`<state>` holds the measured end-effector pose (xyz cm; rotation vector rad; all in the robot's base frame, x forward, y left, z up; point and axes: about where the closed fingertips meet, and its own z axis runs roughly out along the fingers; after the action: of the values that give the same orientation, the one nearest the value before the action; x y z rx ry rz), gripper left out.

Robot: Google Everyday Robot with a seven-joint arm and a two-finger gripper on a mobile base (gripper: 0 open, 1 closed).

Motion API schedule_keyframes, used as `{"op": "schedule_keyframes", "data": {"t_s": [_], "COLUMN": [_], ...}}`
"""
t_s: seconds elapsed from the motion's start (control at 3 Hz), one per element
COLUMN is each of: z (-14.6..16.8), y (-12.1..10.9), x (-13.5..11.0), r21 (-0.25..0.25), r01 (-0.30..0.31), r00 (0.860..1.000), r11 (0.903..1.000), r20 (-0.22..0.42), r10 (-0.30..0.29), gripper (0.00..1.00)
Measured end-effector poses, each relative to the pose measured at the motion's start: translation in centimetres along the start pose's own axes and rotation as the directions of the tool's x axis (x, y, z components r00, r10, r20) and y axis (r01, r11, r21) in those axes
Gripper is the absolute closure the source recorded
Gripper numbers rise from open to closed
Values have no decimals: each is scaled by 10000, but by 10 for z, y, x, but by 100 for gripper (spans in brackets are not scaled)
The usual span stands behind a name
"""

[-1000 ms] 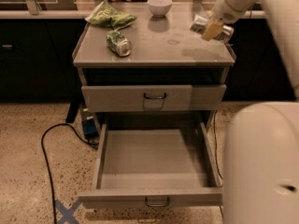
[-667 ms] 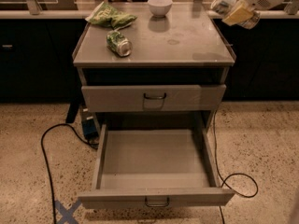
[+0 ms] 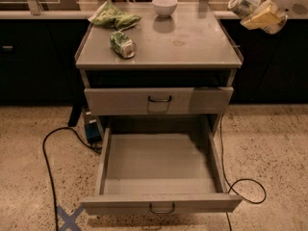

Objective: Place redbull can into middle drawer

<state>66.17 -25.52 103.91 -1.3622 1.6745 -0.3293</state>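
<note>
A grey metal cabinet, seen from above and in front, stands on a speckled floor. The middle drawer (image 3: 159,163) is pulled far out toward the viewer. Its bare grey floor shows from side wall to side wall, and its front panel with a small dark wire handle (image 3: 162,208) sits lowest in the picture. Above it the upper drawer (image 3: 192,101) is closed flush, and its front edge overhangs the rear of the open drawer.

The gripper (image 3: 256,11) hangs in the upper right corner, beyond the right edge of the cabinet top (image 3: 192,42) and higher than it. Its pale yellowish fingers (image 3: 263,17) are closed around the redbull can (image 3: 242,1). The can is held tilted in the air, one round end pointing left toward the cabinet, touching no surface and well apart from the open drawer below.

On the cabinet top (all of it to the left of the gripper) a green can (image 3: 122,44) lies on its side near the left edge. A green snack bag (image 3: 114,18) lies behind it and a white bowl (image 3: 164,6) stands at the back centre. The right half of the top is bare metal.

On the floor, a black cable (image 3: 45,153) curves along the left of the drawer. Another cable (image 3: 250,186) loops beside the drawer's right front corner, and a blue tape cross (image 3: 67,219) marks the floor at front left.
</note>
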Motion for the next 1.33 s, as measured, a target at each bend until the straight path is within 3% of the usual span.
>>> {"op": "schedule_keyframes", "data": {"t_s": [0.33,0.67,1.0,1.33], "z": [5,5,11,16], "y": [24,76,148,213], "x": [1,-6,-25,-33], "r21": [-199,-822,-2330,-3722], "r01": [-407,-1009,-944,-587], "r00": [9988,9903,9774,9727], "r11": [9990,9915,9679,9263], "r20": [280,870,1631,1873], "r10": [413,1080,1345,1369], "gripper": [100,100,100,100]}}
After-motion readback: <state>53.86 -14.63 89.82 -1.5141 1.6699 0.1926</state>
